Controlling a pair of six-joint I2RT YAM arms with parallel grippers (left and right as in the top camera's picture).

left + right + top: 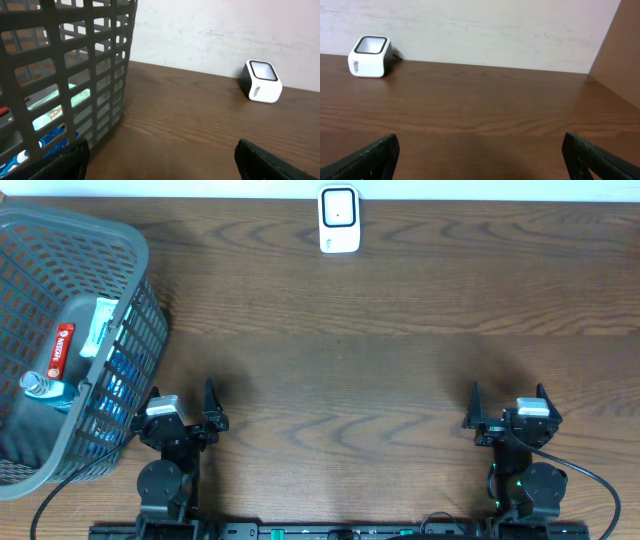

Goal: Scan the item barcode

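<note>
A white barcode scanner with a dark window stands at the table's far edge, seen also in the left wrist view and the right wrist view. The items lie inside the grey mesh basket at the left: a red packet, a white and green tube, a small bottle and a blue pack. My left gripper sits open beside the basket's near right corner, holding nothing. My right gripper rests open at the near right, also holding nothing.
The basket's mesh wall fills the left of the left wrist view, close to my left finger. A pale wall runs behind the scanner. Bare brown wood lies between both grippers and the scanner.
</note>
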